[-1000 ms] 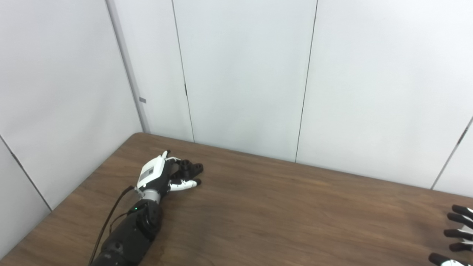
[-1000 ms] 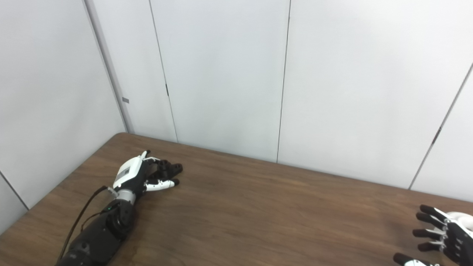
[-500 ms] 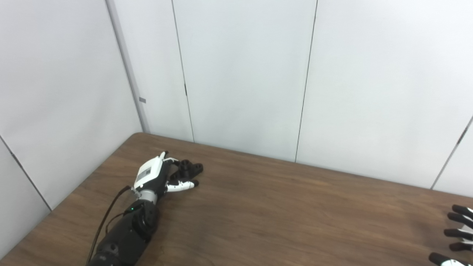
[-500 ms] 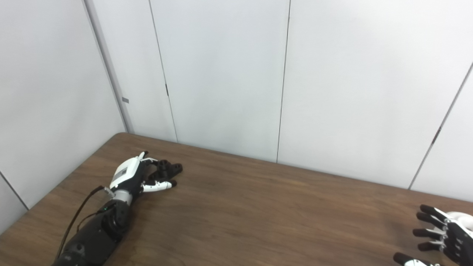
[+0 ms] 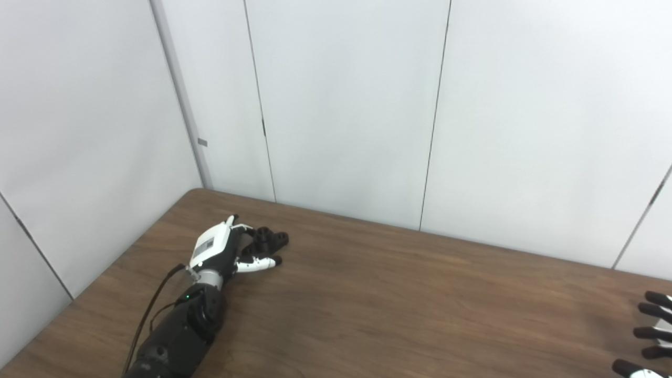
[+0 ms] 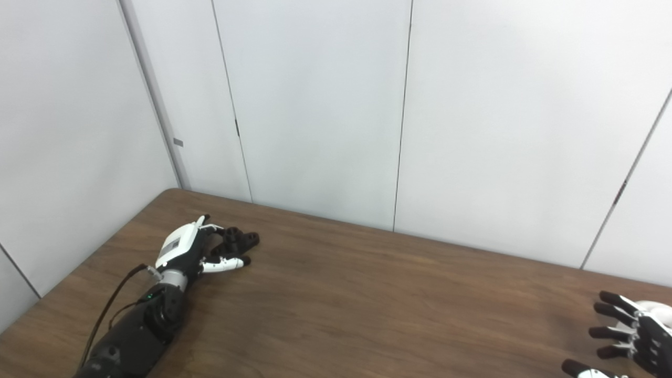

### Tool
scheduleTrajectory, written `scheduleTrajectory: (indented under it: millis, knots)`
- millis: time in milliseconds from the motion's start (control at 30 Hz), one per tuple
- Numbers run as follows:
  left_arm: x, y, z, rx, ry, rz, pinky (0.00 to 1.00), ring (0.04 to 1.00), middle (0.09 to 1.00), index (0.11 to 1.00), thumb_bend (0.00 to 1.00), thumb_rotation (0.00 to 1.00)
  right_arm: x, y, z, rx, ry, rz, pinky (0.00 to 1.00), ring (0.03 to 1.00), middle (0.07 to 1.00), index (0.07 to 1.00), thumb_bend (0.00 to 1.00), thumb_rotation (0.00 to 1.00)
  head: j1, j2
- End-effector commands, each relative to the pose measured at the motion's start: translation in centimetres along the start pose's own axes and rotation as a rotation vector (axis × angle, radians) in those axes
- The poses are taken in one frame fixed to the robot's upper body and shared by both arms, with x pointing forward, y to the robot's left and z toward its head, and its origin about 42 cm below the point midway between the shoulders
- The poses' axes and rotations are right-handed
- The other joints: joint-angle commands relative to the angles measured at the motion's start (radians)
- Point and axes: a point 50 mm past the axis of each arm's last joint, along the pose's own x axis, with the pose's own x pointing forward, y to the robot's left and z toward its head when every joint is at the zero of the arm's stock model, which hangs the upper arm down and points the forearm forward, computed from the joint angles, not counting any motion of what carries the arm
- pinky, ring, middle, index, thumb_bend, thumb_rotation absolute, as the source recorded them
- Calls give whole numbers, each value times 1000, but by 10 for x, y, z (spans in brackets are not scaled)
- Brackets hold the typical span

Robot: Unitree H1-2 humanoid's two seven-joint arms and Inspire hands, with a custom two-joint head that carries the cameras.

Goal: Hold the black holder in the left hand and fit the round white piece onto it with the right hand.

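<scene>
The black holder [image 5: 272, 239] lies on the brown table [image 5: 399, 304] at the far left. My left hand [image 5: 216, 248] rests on the table just left of it. Its fingers reach to the holder and its white thumb [image 5: 256, 264] is stretched out in front of it, apart from the holder. The hand looks open. My right hand [image 6: 632, 338] is at the bottom right edge, fingers spread, holding nothing that shows. A white rounded shape [image 6: 659, 310] shows at its far side. I cannot tell whether that is the round white piece or part of the hand.
White wall panels [image 5: 346, 105] stand close behind the table's far edge and along its left edge. A black cable [image 5: 152, 310] runs along my left forearm.
My left hand has drawn back slightly toward me while the holder stayed in place. My right hand has slid a little toward the bottom right edge.
</scene>
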Motion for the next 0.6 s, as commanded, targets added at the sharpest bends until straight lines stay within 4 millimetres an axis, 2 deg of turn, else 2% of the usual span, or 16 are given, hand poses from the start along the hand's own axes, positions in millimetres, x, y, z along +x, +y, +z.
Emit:
scheduleTrajectory:
  millis: [0,567]
  knots:
    - [-3,7,-20,51,67,-3,1000,1000,1000,708,864,172,9,-11,16,-13,-90,-22,522,657,785,806,785,175,0,2]
    - [-4,3,-17,29,72,-1,1000,1000,1000,711,865,150,13,-14,18,-14,-93,-17,528,658,781,803,791,172,3,2]
